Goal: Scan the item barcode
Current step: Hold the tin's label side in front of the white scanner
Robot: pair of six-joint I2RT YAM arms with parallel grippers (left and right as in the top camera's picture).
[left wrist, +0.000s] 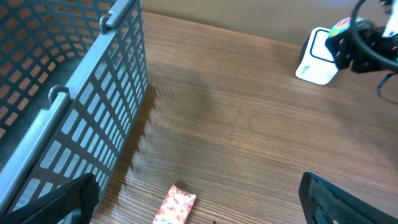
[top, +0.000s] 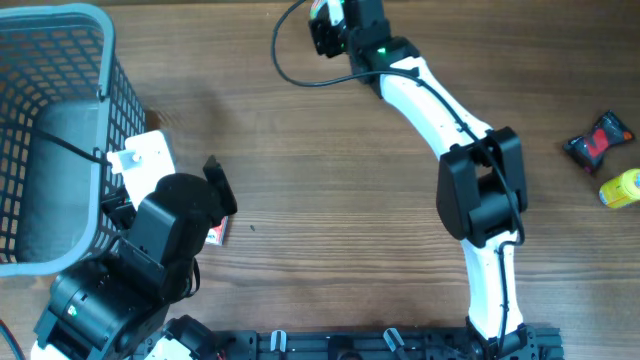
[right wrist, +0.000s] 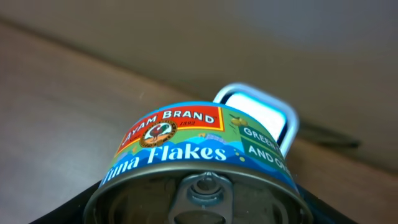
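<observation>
My right gripper [top: 330, 28] is at the far edge of the table, shut on a tuna flakes can [right wrist: 186, 143]. The can fills the right wrist view, pull-tab lid towards the camera, with a black finger on either side [right wrist: 202, 208]. Just behind it stands the white scanner [right wrist: 258, 109], which the left wrist view shows far off beside the right gripper [left wrist: 317, 56]. My left gripper [top: 205, 205] is open beside the basket, fingers wide apart [left wrist: 199, 211] over a small red packet [left wrist: 176, 205] that lies flat on the wood [top: 217, 233].
A grey plastic basket [top: 60, 60] fills the left corner, its wall close to my left fingers [left wrist: 93, 93]. A dark red-and-black packet [top: 598, 140] and a yellow item [top: 620, 188] lie at the right edge.
</observation>
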